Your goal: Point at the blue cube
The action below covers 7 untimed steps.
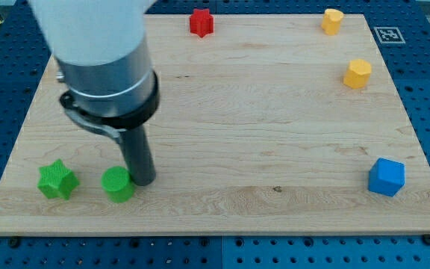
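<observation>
The blue cube [386, 177] sits on the wooden board [260, 112] near the view's bottom right corner. My tip [144, 181] is down on the board at the view's bottom left, touching the right side of a green round block [116, 184]. The tip is far to the left of the blue cube, with most of the board's width between them.
A green star block [56, 180] lies left of the green round block. A red star block [201, 22] sits at the top edge. Two yellow blocks stand at the top right, one [332, 20] at the edge, one [357, 73] below it. The arm's body [99, 52] hides the top left.
</observation>
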Each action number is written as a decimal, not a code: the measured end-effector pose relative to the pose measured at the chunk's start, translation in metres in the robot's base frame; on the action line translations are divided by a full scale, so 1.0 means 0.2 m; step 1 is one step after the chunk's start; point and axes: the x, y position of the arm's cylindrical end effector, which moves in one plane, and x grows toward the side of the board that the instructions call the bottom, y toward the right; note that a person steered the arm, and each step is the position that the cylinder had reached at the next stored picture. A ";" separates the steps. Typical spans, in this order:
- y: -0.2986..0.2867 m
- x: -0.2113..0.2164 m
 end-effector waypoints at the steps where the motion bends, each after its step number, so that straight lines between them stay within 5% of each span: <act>1: -0.12 -0.02; 2: -0.01 -0.27; 4: 0.89 -0.72; 6: 1.65 -0.35; 7: 1.70 -0.31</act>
